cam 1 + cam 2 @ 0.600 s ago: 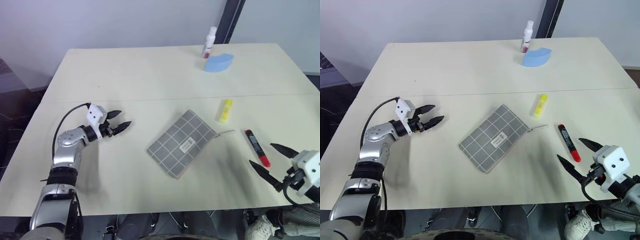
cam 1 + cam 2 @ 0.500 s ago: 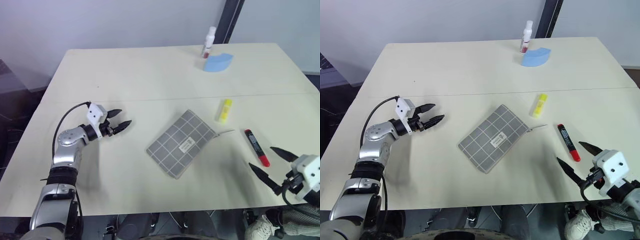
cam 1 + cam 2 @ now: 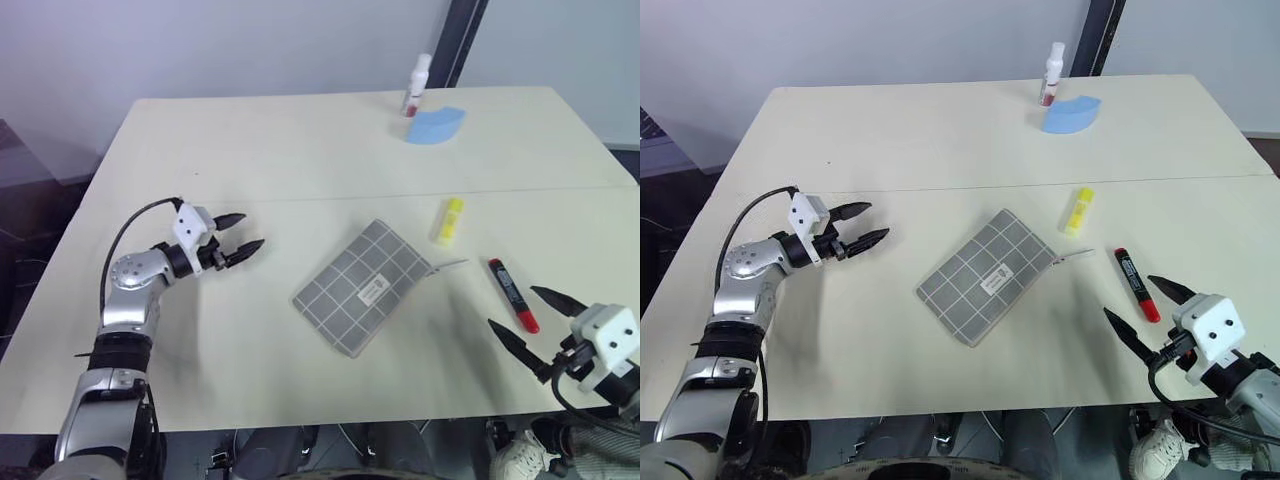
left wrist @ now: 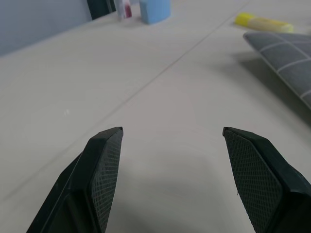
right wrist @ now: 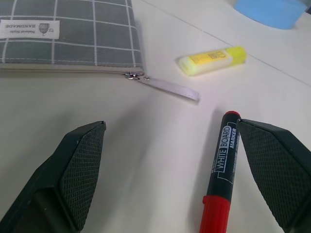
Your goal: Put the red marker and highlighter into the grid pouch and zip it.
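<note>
The grid pouch [image 3: 365, 287] lies flat mid-table, its zipper slider and cord pull [image 5: 167, 89] at the corner toward the highlighter. Just beyond that corner rests the yellow highlighter [image 3: 449, 220]. To the pouch's right, near the front edge, is the red marker [image 3: 513, 294]. My right gripper [image 3: 512, 307] is open at the marker's near end, and the wrist view shows the marker [image 5: 223, 160] ahead between the spread fingers, close to one of them. Left of the pouch and well apart from it, my left gripper [image 3: 251, 230] is open and holds nothing, pointing toward the pouch [image 4: 286, 58].
A white bottle with a red label [image 3: 418, 85] and a blue fan-shaped piece [image 3: 437, 125] stand at the far edge. A seam [image 3: 300, 198] runs across the cream table. The table's front edge [image 3: 300, 412] is close below the right gripper.
My right gripper has shifted slightly left toward the red marker. The left gripper's fingers are spread as wide as before. Pouch, highlighter and marker lie where they were.
</note>
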